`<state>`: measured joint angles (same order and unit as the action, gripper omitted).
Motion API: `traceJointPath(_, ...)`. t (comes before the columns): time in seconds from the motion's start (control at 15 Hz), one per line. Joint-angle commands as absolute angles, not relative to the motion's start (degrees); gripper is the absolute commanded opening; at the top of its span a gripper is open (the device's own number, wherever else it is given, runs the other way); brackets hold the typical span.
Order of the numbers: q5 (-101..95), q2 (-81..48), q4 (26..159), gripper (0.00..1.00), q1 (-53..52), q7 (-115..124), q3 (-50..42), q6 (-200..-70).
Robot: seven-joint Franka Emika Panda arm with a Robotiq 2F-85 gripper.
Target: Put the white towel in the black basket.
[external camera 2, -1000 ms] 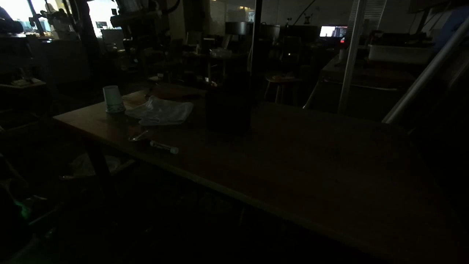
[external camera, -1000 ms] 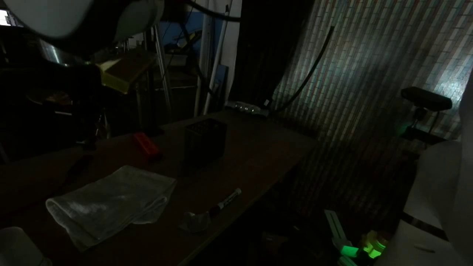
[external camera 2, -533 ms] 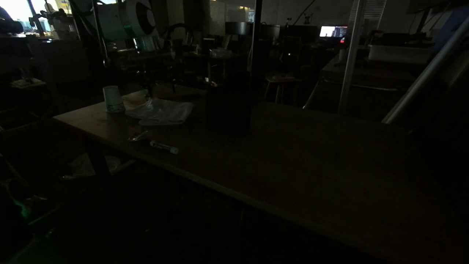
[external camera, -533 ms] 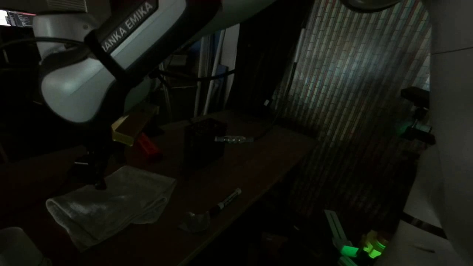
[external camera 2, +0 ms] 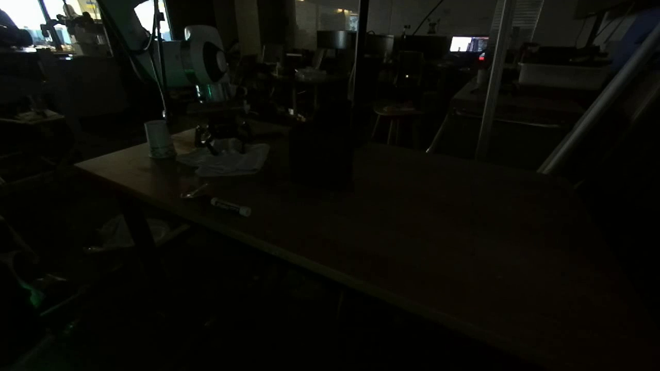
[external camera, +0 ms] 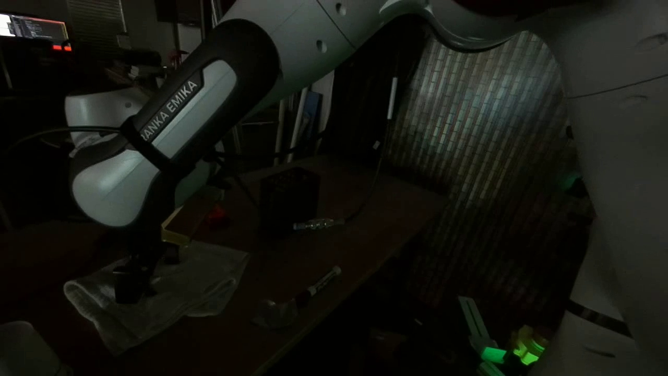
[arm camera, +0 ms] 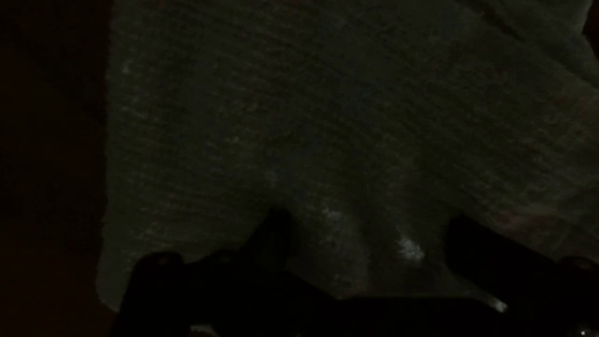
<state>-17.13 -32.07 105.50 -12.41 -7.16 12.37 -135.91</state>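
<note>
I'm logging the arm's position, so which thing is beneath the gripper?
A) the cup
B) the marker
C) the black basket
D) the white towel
D: in the wrist view, the white towel spreads beneath the gripper and shows between its parted jaws.

The towel (external camera: pixel 211 277) is greyish-white, faintly ribbed — the basket (external camera: pixel 289 206) black, the small object (external camera: pixel 216 215) red, the wall (external camera: pixel 501 156) brick-patterned.

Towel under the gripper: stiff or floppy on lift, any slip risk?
Floppy, most likely: the white towel lies creased and folded over at one edge, so unlifted parts would probably droop. Slip seems unlikely once pinched, as the wrist view shows a textured weave. Probably light too: it looks like thin cloth.
</note>
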Motion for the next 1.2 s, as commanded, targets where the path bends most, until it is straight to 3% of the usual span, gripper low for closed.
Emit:
traceJointPath(0.0, -13.47, -31.74, 106.49, 0.59, -12.66, -8.13, 12.34, -137.31)
traceJointPath(0.47, -5.43, -25.59, 113.71, 0.05, -11.74, -9.14, 15.11, -136.92)
traceJointPath(0.53, -4.38, -24.54, 114.83, 0.01, -11.74, -9.01, 15.33, -136.87)
traceJointPath(1.13, -3.25, -5.75, 125.97, 0.00, -12.13, -5.92, 14.02, -133.67)
